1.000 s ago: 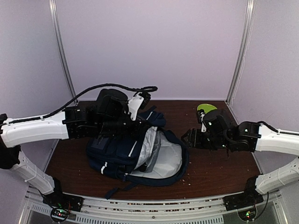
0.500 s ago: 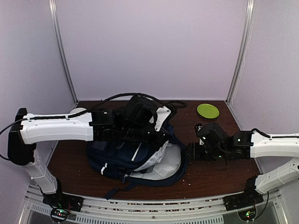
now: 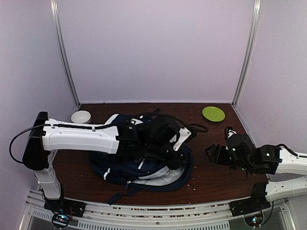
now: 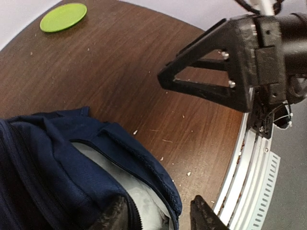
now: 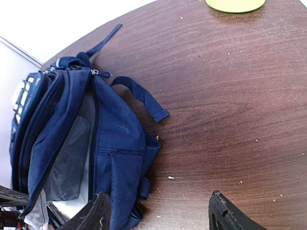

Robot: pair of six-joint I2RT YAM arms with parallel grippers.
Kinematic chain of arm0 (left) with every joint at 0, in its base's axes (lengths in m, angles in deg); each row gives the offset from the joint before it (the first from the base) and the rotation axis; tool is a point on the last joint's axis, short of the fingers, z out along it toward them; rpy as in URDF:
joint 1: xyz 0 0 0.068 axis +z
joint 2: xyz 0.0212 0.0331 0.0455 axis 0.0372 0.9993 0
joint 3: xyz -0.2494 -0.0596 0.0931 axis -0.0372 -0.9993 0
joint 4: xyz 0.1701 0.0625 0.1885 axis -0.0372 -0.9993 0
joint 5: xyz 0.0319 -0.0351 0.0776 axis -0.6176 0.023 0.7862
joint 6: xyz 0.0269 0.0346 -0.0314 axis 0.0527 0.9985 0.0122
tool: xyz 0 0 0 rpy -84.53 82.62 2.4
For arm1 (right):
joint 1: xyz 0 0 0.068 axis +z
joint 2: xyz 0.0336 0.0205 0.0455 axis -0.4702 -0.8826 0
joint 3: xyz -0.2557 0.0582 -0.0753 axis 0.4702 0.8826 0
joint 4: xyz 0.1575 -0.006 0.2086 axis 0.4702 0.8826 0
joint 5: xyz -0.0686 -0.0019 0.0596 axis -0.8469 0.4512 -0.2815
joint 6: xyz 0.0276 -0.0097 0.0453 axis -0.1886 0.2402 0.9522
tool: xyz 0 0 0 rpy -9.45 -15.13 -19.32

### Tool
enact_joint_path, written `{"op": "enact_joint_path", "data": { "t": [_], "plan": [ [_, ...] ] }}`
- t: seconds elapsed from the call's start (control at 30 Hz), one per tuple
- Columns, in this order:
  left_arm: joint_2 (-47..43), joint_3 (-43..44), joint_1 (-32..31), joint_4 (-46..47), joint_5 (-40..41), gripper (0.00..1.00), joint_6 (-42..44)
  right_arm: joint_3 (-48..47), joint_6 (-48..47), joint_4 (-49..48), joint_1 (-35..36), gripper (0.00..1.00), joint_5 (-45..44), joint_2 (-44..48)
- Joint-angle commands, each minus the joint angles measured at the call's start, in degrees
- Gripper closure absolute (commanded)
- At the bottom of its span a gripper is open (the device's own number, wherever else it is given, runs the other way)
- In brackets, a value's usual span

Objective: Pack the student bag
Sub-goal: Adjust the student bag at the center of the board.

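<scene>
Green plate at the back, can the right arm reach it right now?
Probably yes: the right gripper is open and empty, and only bare table lies between it and the green plate; the student bag lies aside.

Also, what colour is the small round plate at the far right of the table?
Plain lime green. The plate shows best in the left wrist view.
</scene>
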Motion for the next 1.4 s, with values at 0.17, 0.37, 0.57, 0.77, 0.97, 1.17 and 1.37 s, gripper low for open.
{"op": "enact_joint_path", "data": {
  "t": [0.17,0.37,0.57,0.77,0.97,1.17,1.37],
  "plan": [
    [-22.35,-14.47,-0.17,2.42,12.66,0.02,-3.72,8.54,0.41,-22.49,-0.42,0.31,7.02,6.53],
    [-33.62,-27.93,-0.22,2.14,23.81,0.03,-12.11,4.09,3.35,-32.84,0.29,0.32,20.83,-4.9],
    [-37.06,-35.09,0.81,5.39,25.03,0.04,-16.26,2.01,7.76,-41.8,2.18,0.34,26.16,-13.07],
    [-32.89,-31.45,3.59,1.28,25.28,0.04,-18.73,-1.4,13.36,-39.48,3.71,0.39,29.2,-20.73],
    [-30.7,-31.91,4.88,-0.05,25.17,0.04,-21.63,-5.45,18.29,-34.16,4.67,0.49,32.68,-25.24],
    [-30.31,-32.83,4.88,1.12,23.33,0.04,-22.62,-9.23,12.72,-30.99,5.92,0.81,34.58,-26.88],
    [-31.06,-33.33,5.69,3.5,19.92,0.05,-21.95,-10.25,-1.54,-30.79,6.99,0.99,37.4,-23.33]
  ]
}}
